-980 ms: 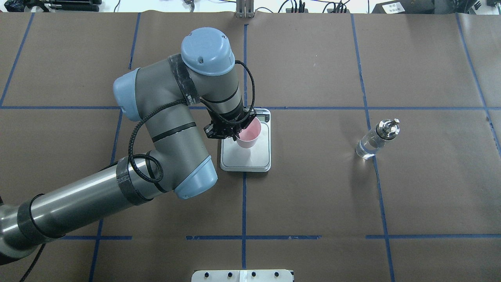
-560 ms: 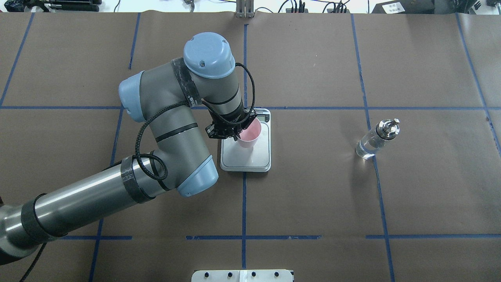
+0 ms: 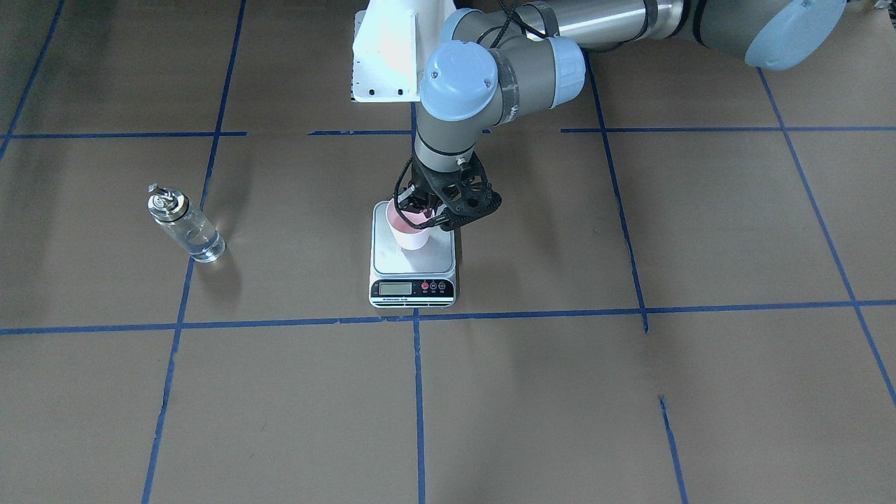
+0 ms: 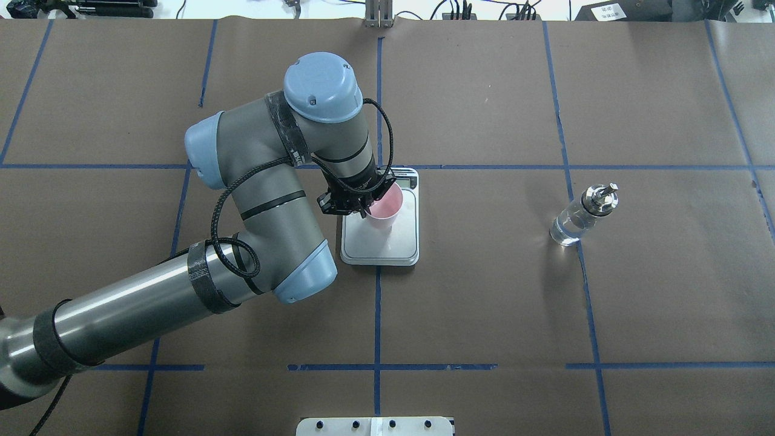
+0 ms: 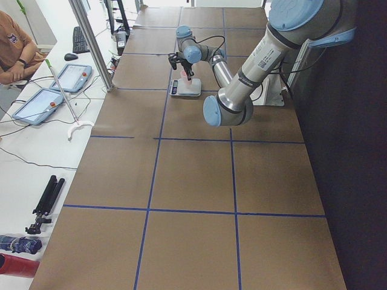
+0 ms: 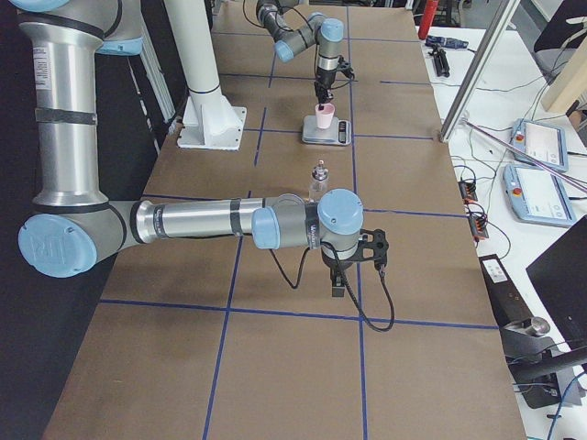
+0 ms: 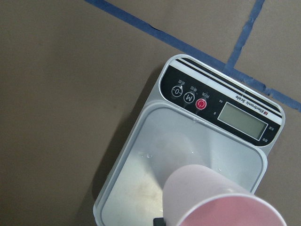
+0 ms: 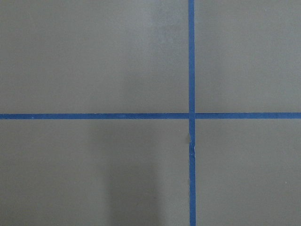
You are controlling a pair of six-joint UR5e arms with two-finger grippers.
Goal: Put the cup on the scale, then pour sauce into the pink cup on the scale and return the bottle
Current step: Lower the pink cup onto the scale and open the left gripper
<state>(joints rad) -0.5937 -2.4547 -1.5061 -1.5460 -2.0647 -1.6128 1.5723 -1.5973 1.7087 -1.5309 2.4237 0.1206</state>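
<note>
The left gripper (image 4: 365, 211) has its fingers clamped on the cup (image 4: 385, 213), pinching the wall just under the rim on the side nearer the table's left end. The cup hangs upright over the scale (image 4: 404, 242), mouth up, pink inside and nothing in it that I can make out. Its base sits over the middle of the steel plate. From the front view it looks to be down on the plate or just above it, and I can't tell which. In the left wrist view the cup fills the bottom edge, with the plate behind it and the display strip beyond that.

The scale lies near the middle of the table (image 4: 484, 303), a little toward the far edge, with its display and buttons facing that far edge. The left arm (image 4: 272, 181) reaches in from the near left corner and folds back over the scale.

The bottle (image 4: 575, 224) stands upright toward the right end of the table, about level with the scale and well apart from it, with nothing touching it. Its metal spout is on top and the clear sauce (image 4: 566, 233) sits in the lower part of the glass.

The right gripper (image 6: 337, 290) shows only in the right side view. It points down over bare table near the right end, on the near side of the bottle, and holds nothing that I can see. I cannot tell whether its fingers are apart or together. Its wrist camera sees only brown paper and a cross of blue tape (image 8: 191, 115).
</note>
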